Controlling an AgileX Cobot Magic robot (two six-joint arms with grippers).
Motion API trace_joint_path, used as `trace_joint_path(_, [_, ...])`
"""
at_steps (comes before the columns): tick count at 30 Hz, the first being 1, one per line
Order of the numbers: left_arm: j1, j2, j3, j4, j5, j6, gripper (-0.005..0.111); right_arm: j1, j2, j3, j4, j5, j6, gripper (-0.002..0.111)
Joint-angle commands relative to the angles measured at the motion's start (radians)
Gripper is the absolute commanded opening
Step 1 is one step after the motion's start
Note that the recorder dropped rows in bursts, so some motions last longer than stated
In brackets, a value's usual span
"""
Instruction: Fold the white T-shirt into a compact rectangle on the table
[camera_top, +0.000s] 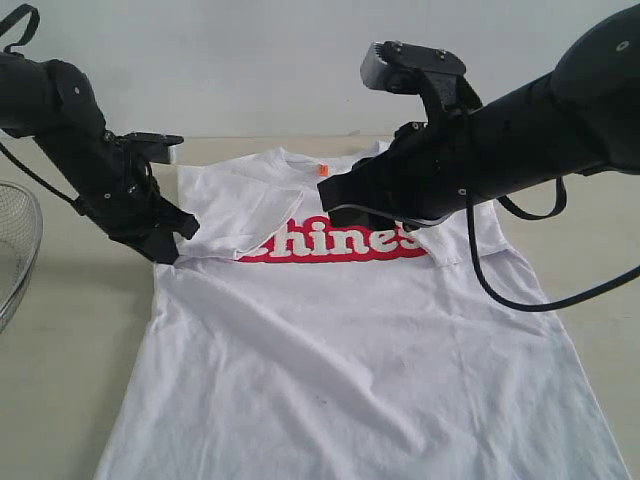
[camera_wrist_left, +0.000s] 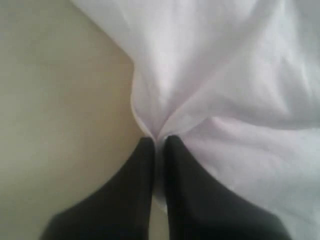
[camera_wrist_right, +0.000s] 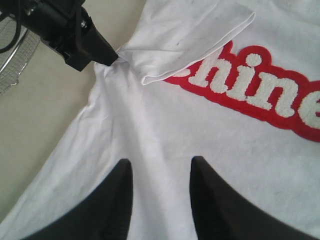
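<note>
The white T-shirt (camera_top: 350, 340) lies face up on the table (camera_top: 70, 350), its red "Chinese" print (camera_top: 340, 242) and orange neck tag (camera_top: 323, 170) showing. One sleeve (camera_wrist_right: 190, 35) is folded inward over the chest and covers the first letter. My left gripper (camera_top: 183, 245) is shut on the shirt's side edge just below that sleeve; in the left wrist view the cloth (camera_wrist_left: 225, 75) puckers into the closed fingertips (camera_wrist_left: 159, 142). My right gripper (camera_wrist_right: 161, 167) hangs open over the chest, nothing between its fingers, with the left gripper (camera_wrist_right: 114, 57) visible beyond it.
A round wire-mesh basket (camera_top: 15, 250) stands at the left table edge, also visible as the basket (camera_wrist_right: 15, 65) in the right wrist view. Bare tabletop (camera_wrist_left: 60, 100) lies left of the shirt. The right arm's cable loops over the shirt's right shoulder.
</note>
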Motion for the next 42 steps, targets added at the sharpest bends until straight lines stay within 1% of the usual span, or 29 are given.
trace_joint_path(1, [-0.001,0.001,0.004,0.018,-0.012,-0.017,0.005,0.002,-0.004,-0.002,-0.001,-0.007,-0.002,0.034])
trace_joint_path(12, [-0.001,-0.001,0.004,0.031,0.034,-0.015,0.005,0.002,-0.004,-0.002,-0.001,-0.007,-0.002,0.034])
trace_joint_path(17, [0.003,-0.003,0.004,0.019,0.011,-0.005,0.005,0.002,-0.004,-0.002,-0.001,-0.007,-0.002,0.034])
trace_joint_path(20, [0.012,-0.010,0.004,-0.043,-0.029,-0.014,0.005,0.002,-0.004,-0.002,-0.001,-0.007,-0.002,0.034])
trace_joint_path(23, [0.035,-0.010,0.004,-0.187,-0.033,0.059,0.005,0.002,-0.004,-0.002,-0.001,-0.007,-0.002,0.034])
trace_joint_path(25, [0.041,-0.010,0.004,-0.253,0.001,0.123,0.005,0.002,-0.004,-0.002,-0.001,-0.007,-0.002,0.034])
trace_joint_path(27, [0.041,-0.010,0.004,-0.254,0.023,0.166,0.005,0.002,-0.004,-0.002,-0.001,-0.007,-0.002,0.034])
trace_joint_path(31, [0.041,-0.010,0.004,-0.254,0.021,0.163,0.005,0.002,-0.004,-0.002,-0.001,-0.007,-0.002,0.034])
trace_joint_path(32, [0.041,-0.010,0.004,-0.251,0.024,0.163,0.007,0.002,-0.004,-0.002,-0.001,-0.007,-0.002,0.034])
trace_joint_path(34, [0.041,-0.010,0.004,-0.241,0.024,0.163,0.015,0.002,-0.004,-0.002,-0.001,-0.017,-0.002,0.034])
trace_joint_path(37, [0.041,-0.010,0.004,-0.223,0.026,0.163,0.040,0.002,-0.004,-0.002,-0.001,-0.031,-0.002,0.034])
trace_joint_path(39, [0.041,-0.010,0.004,-0.223,0.028,0.136,0.061,0.002,-0.004,-0.002,-0.001,-0.032,-0.002,0.034])
trace_joint_path(40, [0.041,-0.010,0.004,-0.223,0.031,0.110,0.069,0.002,-0.004,-0.002,-0.001,-0.032,-0.002,0.034])
trace_joint_path(41, [0.041,-0.010,0.004,-0.223,0.031,0.094,0.072,0.002,-0.004,-0.002,-0.001,-0.035,-0.002,0.034])
trace_joint_path(42, [0.041,-0.010,0.002,-0.223,0.031,0.096,0.068,0.002,-0.004,-0.002,-0.001,-0.036,-0.002,0.034])
